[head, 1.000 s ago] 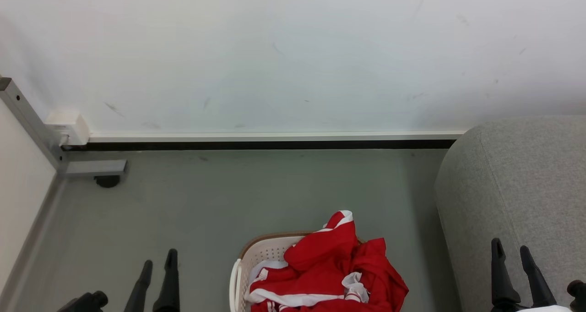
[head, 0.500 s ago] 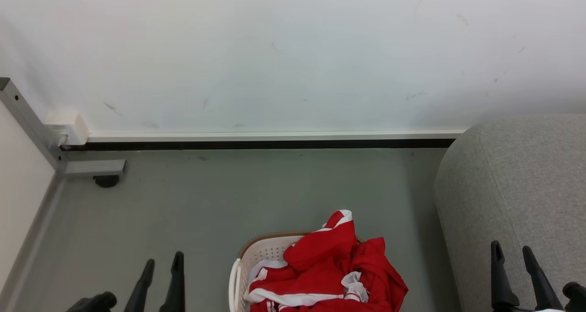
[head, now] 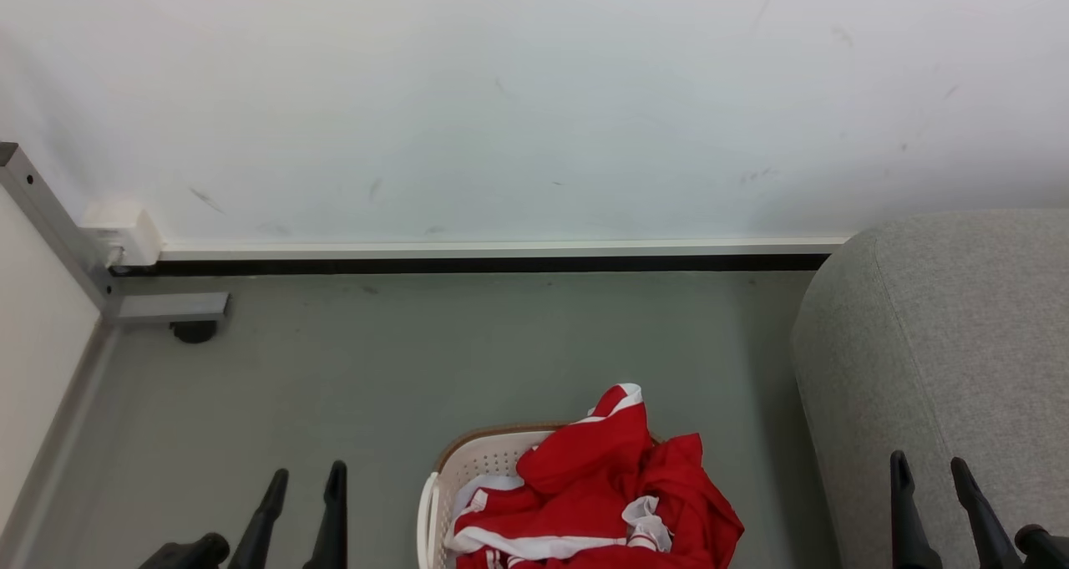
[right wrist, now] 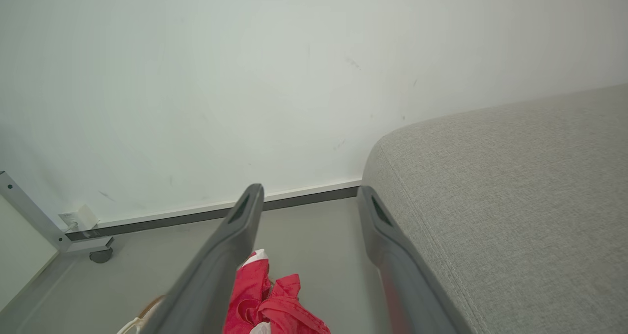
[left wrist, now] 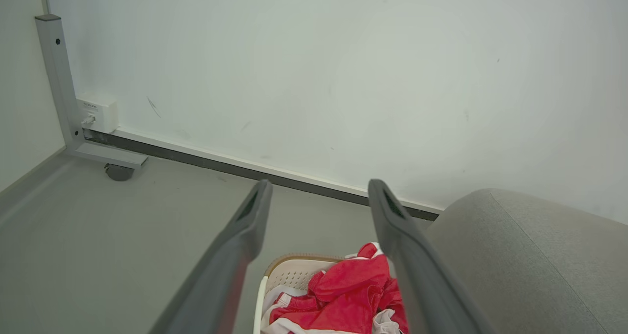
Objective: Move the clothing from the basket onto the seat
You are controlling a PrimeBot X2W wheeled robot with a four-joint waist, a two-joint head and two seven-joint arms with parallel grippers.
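Red clothing (head: 601, 485) heaped in basket (head: 488, 456); both claws wide & empty.
Head view: basket at bottom centre on grey floor (head: 401, 360), clothing spilling over its right rim. Seat (head: 944, 343) at right side, apart from basket. Left claw (head: 308, 469) lower left, fingers spread, over bare floor, clear of basket. Right claw (head: 928, 459) lower right, fingers spread against seat fabric, nothing btwn them. White wall (head: 501, 93) across top.

A dark baseboard (head: 501, 263) runs along the scuffed white wall's (head: 534, 93) foot, grey floor (head: 417, 360) before it, with a grey metal post (head: 50, 214), white box (head: 125, 228) and dark caster (head: 194, 332) at the wall's left end.
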